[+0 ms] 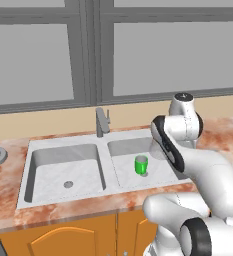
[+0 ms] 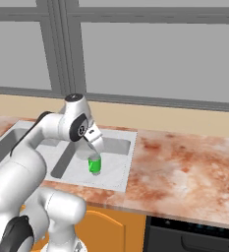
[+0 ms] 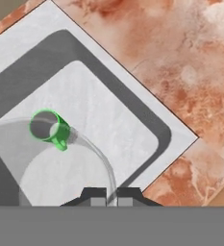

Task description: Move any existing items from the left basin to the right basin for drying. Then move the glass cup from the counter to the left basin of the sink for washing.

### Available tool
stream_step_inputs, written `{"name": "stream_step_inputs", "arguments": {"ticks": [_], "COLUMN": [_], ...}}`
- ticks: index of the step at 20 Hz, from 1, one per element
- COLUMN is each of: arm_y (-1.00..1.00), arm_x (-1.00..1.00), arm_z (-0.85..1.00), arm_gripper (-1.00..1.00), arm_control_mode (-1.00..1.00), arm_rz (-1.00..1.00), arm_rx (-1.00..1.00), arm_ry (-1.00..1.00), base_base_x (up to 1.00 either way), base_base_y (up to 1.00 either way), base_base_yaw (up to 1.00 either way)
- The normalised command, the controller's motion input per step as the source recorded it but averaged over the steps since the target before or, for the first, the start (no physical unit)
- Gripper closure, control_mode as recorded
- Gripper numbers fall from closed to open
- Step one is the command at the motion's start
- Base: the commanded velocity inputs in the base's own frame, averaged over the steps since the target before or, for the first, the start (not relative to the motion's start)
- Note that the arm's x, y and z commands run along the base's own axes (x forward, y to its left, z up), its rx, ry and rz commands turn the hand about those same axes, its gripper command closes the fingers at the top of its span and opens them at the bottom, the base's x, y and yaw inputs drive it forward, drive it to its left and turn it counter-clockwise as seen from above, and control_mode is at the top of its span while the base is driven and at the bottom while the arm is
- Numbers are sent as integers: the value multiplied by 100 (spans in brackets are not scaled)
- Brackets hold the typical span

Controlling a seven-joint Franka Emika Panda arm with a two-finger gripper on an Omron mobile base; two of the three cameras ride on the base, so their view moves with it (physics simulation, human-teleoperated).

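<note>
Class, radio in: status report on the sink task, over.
Gripper shut on translucent pale-grey glass cup, above right basin. Bright green handled mug stands there.

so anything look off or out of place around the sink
Nothing spilled or tipped: the green mug stands upright in the right basin. Only oddity: the glass cup, pinched by its wall in the gripper above it.

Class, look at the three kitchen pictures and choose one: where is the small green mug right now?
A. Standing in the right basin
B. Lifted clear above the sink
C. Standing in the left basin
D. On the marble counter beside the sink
A. The green mug stands upright on the floor of the right basin, across the divider from the left basin, which holds nothing but its drain.
</note>
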Motion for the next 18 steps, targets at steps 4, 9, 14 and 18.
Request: {"name": "stream_step_inputs", "arguments": {"ticks": [4,9,14,18], "arm_y": [39,58,61,60], "arm_x": [0,0,1,3], "arm_z": [0,0,-1,-5], "arm_gripper": [100,100,100,100], "arm_control_mode": [-100,-100,-100,-100], "arm_rz": [12,10,11,12], "arm_rx": [1,0,0,1], "arm_ry": [2,4,3,1], "base_base_x": [0,0,0,0], "base_base_y": [0,0,0,0], "base_base_yaw": [0,0,0,0]}}
